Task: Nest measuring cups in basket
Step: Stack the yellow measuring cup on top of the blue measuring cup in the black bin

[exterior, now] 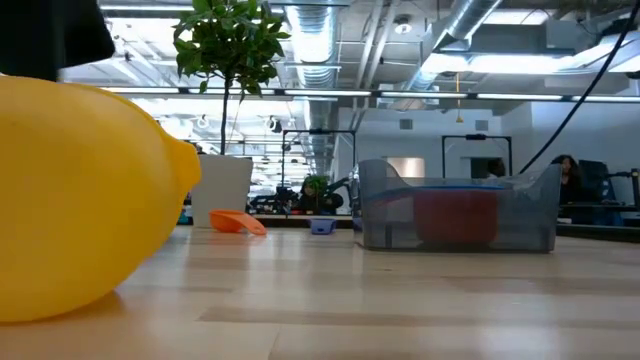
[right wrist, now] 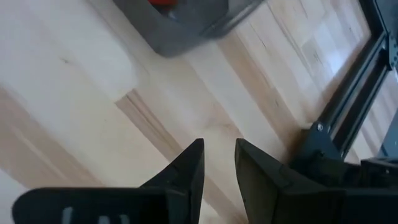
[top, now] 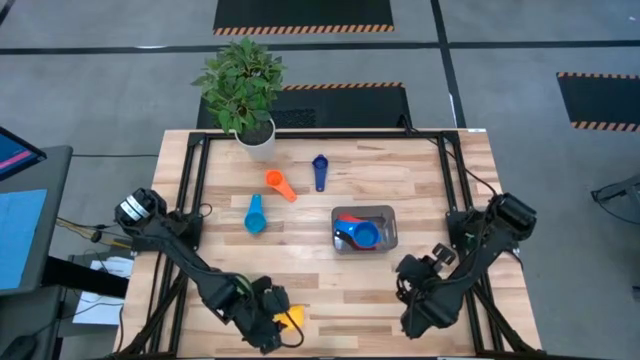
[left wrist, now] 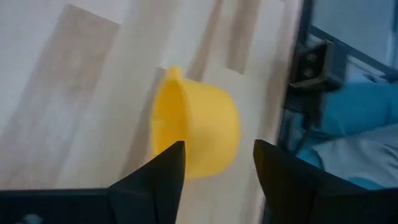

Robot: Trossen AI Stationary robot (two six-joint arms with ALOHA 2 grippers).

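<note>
Lying just beyond spread left jaws: yellow cup (left wrist: 200, 132).

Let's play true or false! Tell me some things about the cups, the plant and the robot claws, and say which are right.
1. The yellow cup lies on the table by the left claw. True.
2. The basket is empty. False: a red cup and a blue cup lie in it.
3. The orange cup is in the basket. False: it lies on the table.
4. The plant stands at the table's far edge. True.
5. The right claw holds a cup. False: nothing is between its fingers.
</note>
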